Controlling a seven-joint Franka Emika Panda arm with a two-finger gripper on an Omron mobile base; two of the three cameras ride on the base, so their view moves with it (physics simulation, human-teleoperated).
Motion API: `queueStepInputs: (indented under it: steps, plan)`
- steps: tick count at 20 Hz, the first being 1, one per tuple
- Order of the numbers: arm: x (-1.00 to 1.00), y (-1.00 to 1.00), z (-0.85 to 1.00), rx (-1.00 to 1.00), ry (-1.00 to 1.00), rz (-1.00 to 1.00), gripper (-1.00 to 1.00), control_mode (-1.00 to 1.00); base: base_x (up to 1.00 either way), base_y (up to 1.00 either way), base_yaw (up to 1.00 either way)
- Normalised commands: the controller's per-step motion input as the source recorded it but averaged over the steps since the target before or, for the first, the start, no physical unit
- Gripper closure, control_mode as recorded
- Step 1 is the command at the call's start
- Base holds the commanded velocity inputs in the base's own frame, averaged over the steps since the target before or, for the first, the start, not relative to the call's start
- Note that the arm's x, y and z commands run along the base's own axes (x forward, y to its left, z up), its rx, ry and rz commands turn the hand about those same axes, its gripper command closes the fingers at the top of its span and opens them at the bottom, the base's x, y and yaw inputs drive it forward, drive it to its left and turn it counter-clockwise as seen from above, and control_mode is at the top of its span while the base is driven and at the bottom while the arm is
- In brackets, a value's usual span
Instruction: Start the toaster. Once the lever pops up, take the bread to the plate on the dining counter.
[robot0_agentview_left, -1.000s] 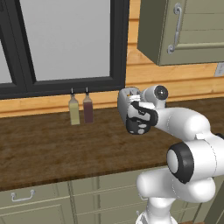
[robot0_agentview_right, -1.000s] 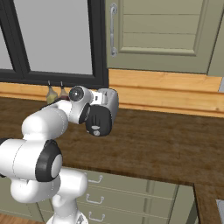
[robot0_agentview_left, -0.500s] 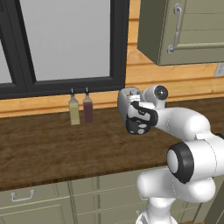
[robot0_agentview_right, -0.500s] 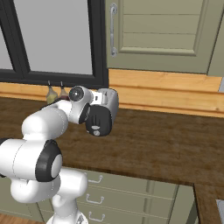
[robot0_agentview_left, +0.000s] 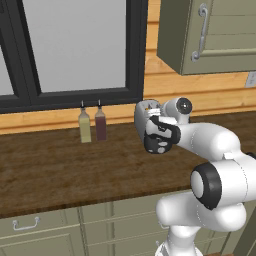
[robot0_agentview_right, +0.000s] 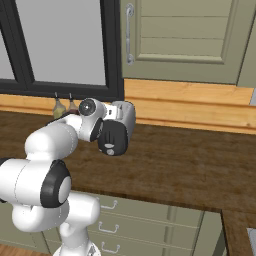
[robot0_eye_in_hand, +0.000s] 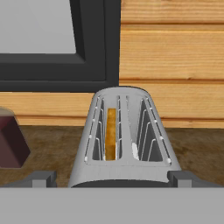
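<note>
Fingers (robot0_eye_in_hand: 112, 179) still spread wide, empty, unmoved over toaster (robot0_eye_in_hand: 124, 140), bread (robot0_eye_in_hand: 111, 133) in slot

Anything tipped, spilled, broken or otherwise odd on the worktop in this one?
Nothing stands out. The toaster stands upright against the wall with the bread seated in one slot and the other slot empty. The two bottles stand upright beside it. No spills show on the worktop.
</note>
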Motion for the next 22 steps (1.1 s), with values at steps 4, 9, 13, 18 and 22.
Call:
queueStepInputs:
  steps: [4, 9, 13, 18, 22]
  plan:
    - [0.0, 0.0, 0.0, 0.0, 0.0, 0.0, -1.0, -1.0, 0.0, 0.0, 0.0]
    - [0.0, 0.0, 0.0, 0.0, 0.0, 0.0, -1.0, -1.0, 0.0, 0.0, 0.0]
    - [0.0, 0.0, 0.0, 0.0, 0.0, 0.0, -1.0, -1.0, 0.0, 0.0, 0.0]
    - [0.0, 0.0, 0.0, 0.0, 0.0, 0.0, -1.0, -1.0, 0.0, 0.0, 0.0]
    - [0.0, 0.0, 0.0, 0.0, 0.0, 0.0, -1.0, -1.0, 0.0, 0.0, 0.0]
